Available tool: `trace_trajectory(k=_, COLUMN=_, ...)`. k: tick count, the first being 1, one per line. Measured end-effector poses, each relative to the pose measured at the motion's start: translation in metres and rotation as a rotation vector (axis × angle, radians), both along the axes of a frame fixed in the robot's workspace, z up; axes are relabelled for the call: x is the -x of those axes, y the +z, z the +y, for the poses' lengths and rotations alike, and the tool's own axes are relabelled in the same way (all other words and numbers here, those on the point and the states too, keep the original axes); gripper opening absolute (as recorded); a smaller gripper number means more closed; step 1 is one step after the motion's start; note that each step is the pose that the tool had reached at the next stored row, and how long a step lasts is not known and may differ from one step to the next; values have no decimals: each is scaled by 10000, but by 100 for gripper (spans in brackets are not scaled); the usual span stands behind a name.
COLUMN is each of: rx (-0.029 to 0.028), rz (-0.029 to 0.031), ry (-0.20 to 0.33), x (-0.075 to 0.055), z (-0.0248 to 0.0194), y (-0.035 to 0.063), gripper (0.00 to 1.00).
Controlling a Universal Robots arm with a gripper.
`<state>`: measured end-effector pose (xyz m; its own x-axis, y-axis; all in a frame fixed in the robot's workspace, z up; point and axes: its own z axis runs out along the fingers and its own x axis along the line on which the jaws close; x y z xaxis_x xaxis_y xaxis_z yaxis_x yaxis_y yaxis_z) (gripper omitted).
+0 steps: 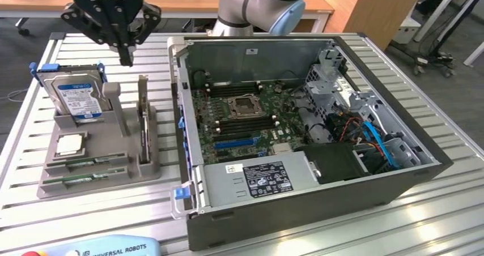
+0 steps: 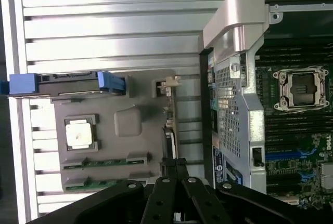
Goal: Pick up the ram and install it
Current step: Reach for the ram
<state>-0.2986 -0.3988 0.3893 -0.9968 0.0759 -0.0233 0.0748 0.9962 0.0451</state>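
Gripper (image 1: 126, 59) closed above holder (image 1: 147, 168); ram (image 1: 85, 166) in slot

I see my claw (image 1: 126, 58) hanging high at the exterior view's left, pointing straight down, with its two black fingers (image 1: 122, 45) pressed together at the tips. The arm (image 1: 261, 4) stands behind, its grey and blue joint bent.
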Motion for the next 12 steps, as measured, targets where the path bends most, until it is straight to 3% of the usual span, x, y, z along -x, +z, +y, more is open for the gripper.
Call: trace_trajectory(k=12, rx=0, rz=1, ry=0, x=416, z=0, y=-15, gripper=10)
